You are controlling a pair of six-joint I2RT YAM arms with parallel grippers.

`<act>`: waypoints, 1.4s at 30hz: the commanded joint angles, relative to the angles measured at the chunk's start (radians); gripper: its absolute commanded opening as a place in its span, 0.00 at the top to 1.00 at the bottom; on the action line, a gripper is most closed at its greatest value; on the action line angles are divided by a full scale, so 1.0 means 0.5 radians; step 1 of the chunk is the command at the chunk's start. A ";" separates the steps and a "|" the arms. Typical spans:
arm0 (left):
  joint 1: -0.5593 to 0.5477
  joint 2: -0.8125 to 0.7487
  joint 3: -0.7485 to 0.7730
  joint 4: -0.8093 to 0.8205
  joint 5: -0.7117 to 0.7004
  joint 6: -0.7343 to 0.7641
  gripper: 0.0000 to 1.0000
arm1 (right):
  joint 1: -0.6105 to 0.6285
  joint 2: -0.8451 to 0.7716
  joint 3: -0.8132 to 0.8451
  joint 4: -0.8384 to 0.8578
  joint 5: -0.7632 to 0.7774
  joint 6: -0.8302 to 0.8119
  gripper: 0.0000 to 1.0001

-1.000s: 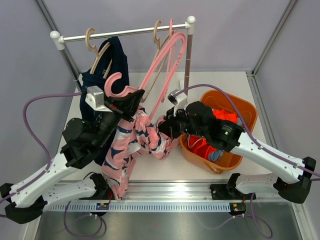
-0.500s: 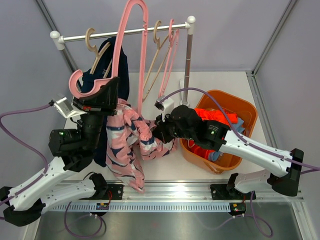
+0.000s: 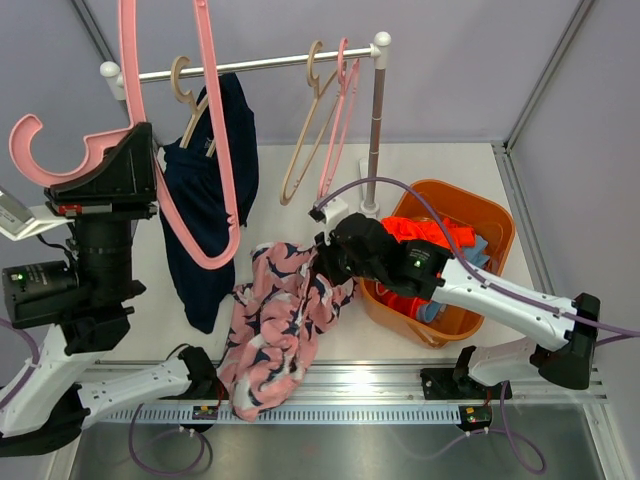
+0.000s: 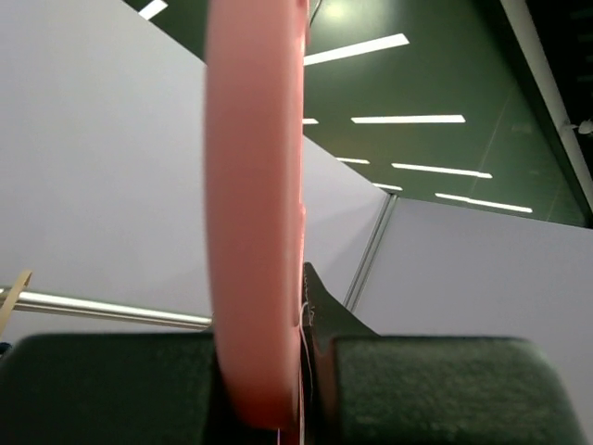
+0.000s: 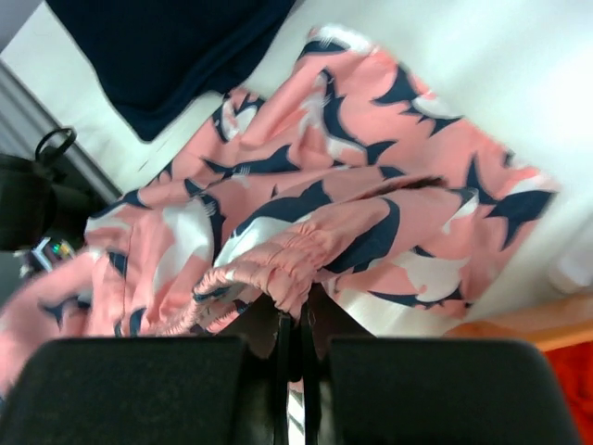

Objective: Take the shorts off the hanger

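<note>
A white table (image 3: 440,170) carried a clothes rail (image 3: 260,65) across its 12 o'clock edge. The navy shorts (image 3: 205,220) hung from a wooden hanger (image 3: 184,88) at the rail's 10 o'clock end, reaching down to the tabletop. The pink patterned shorts (image 3: 280,320) lay off any hanger, spread in a loose heap at 6 o'clock near the front edge, just beside the navy pair's hem. An orange basket (image 3: 490,225) sat at 4 o'clock. In it the orange shorts (image 3: 430,232) were bunched against the light blue shorts (image 3: 478,245). A bare pink hanger (image 3: 221,130) was raised high at 9 o'clock, its top out of view above the rail. The left gripper (image 3: 125,160) was clamped tight on that hanger near its hook. The right gripper (image 3: 325,262), at centre, was pinched closed on the gathered waistband of the pink patterned shorts
</note>
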 commanded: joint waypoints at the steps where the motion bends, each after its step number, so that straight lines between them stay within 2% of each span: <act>1: -0.002 0.080 0.126 -0.361 -0.173 0.020 1.00 | 0.020 -0.097 0.355 -0.126 0.286 -0.122 1.00; 6: -0.002 0.041 0.056 -0.536 -0.262 0.005 1.00 | 0.020 -0.284 0.754 -0.209 0.955 -0.290 1.00; 8: -0.002 0.013 0.001 -0.555 -0.280 0.001 1.00 | 0.020 -0.422 0.849 -0.112 1.218 -0.374 1.00; 11: -0.002 -0.021 -0.043 -0.619 -0.296 -0.014 1.00 | 0.020 -0.627 0.975 0.189 1.424 -0.588 1.00; 15: -0.002 -0.046 -0.098 -0.675 -0.323 -0.023 1.00 | 0.023 -0.879 0.952 0.695 1.462 -0.971 1.00; 16: -0.002 -0.055 -0.110 -0.675 -0.323 -0.026 1.00 | 0.020 -0.952 0.924 0.923 1.468 -1.033 1.00; 20: -0.002 -0.061 -0.135 -0.699 -0.336 -0.026 1.00 | 0.020 -1.005 0.905 1.156 1.493 -1.202 1.00; 26: -0.002 -0.061 -0.159 -0.702 -0.342 -0.011 1.00 | 0.020 -1.014 0.703 1.447 1.572 -1.380 1.00; 32: -0.002 -0.055 -0.162 -0.702 -0.339 -0.011 1.00 | 0.020 -0.806 0.748 1.469 1.671 -1.555 0.97; 37: -0.002 -0.055 -0.172 -0.711 -0.333 -0.023 1.00 | -0.026 -0.576 0.954 1.463 1.689 -1.711 0.96; 40: -0.002 -0.055 -0.178 -0.724 -0.330 -0.038 0.99 | -0.179 -0.447 1.165 1.322 1.631 -1.657 0.96; 42: -0.002 -0.061 -0.184 -0.739 -0.323 -0.057 0.99 | -0.379 -0.355 1.340 1.114 1.554 -1.513 0.96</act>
